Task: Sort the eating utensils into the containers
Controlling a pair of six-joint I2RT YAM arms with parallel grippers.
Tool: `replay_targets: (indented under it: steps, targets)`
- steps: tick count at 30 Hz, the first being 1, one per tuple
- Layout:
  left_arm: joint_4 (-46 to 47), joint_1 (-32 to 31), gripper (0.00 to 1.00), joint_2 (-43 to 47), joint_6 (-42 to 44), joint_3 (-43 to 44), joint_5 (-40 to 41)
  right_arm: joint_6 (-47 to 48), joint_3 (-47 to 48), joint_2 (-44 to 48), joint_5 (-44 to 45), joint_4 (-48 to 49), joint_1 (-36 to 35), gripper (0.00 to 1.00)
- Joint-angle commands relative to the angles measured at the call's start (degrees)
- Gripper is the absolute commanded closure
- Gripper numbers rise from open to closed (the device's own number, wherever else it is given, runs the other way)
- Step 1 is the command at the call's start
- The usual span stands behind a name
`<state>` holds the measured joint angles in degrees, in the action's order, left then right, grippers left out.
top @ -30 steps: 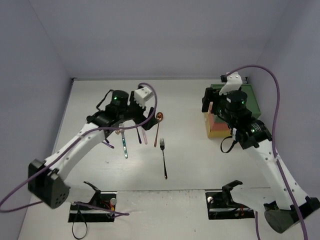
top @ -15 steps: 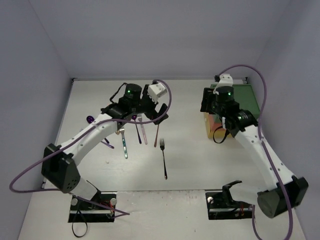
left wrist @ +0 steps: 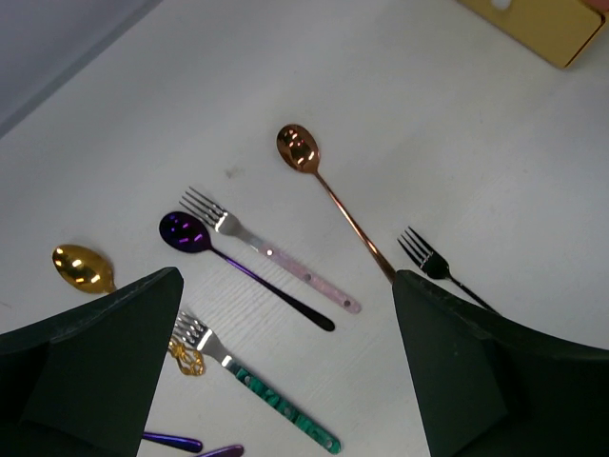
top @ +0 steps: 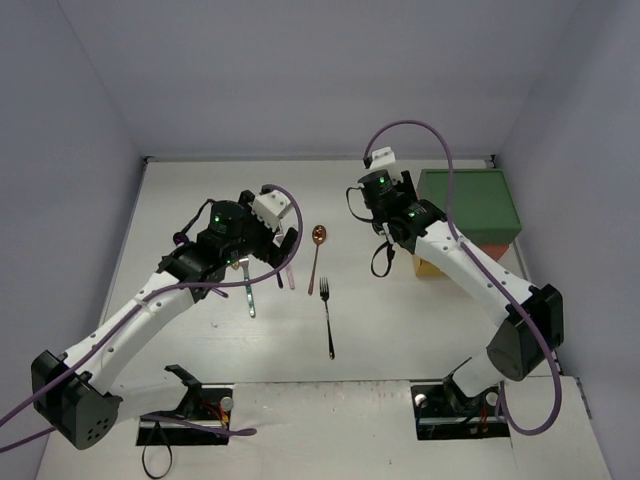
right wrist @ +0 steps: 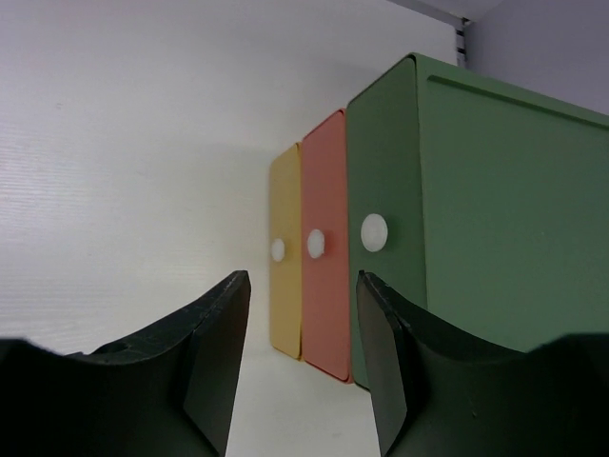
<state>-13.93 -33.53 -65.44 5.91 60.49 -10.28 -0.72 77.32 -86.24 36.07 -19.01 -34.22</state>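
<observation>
Several utensils lie left of the table's middle. In the left wrist view I see a copper spoon (left wrist: 333,195), a pink-handled fork (left wrist: 271,255), a purple spoon (left wrist: 238,268), a teal-handled fork (left wrist: 257,390), a gold spoon (left wrist: 81,268) and a black fork (left wrist: 438,271). My left gripper (left wrist: 285,276) hangs open and empty above them, over the pink fork and purple spoon (top: 272,248). The containers (top: 468,205) stand at the right. The green (right wrist: 390,219), red (right wrist: 324,248) and yellow (right wrist: 284,248) drawers are all shut. My right gripper (right wrist: 302,276) is open and empty, facing their white knobs from a distance.
In the top view the copper spoon (top: 315,255) and black fork (top: 327,315) lie between the arms. My right arm (top: 440,245) reaches across in front of the drawer block. Purple walls close in the table on three sides.
My right gripper has swung left, away from the drawer fronts. My left gripper has pulled back left and nearer, uncovering the copper spoon's bowl. No utensil has moved.
</observation>
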Motion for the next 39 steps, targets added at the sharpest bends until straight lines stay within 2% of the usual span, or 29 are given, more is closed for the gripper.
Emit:
replay_targets:
  steps: [1, 5, 11, 16, 21, 28, 39]
  targets:
    - [4.13, 0.55, 0.09, 3.49, 0.46, -0.87, 0.1, 3.34, 2.17, -0.52, 12.11, -0.43, 0.43, 0.55]
    - [3.13, 0.62, 0.09, 3.69, 2.12, -0.55, -0.71, 8.45, 1.79, -2.9, 11.89, -0.63, -0.74, 0.55]
    - [1.78, 0.57, 0.09, 4.16, 2.88, -0.61, 2.44, 14.11, 0.6, -9.98, 23.55, -1.2, -5.51, 0.54]
    - [3.29, 0.49, 0.09, 5.86, 1.9, -1.84, 9.53, 15.09, -0.43, -16.1, 29.65, -1.51, -7.57, 0.55]
    - [5.14, 0.62, 0.09, 8.26, 0.99, -3.44, 17.17, 15.58, -1.07, -21.64, 36.95, -1.73, -7.17, 0.56]
    - [6.76, 0.57, 0.09, 11.0, 0.42, -4.91, 23.85, 15.08, -0.46, -27.68, 40.1, -1.99, -5.52, 0.56]
    - [6.49, 0.72, 0.09, 11.53, 0.33, -4.91, 25.49, 13.02, 1.52, -32.04, 44.09, -2.08, -1.69, 0.55]
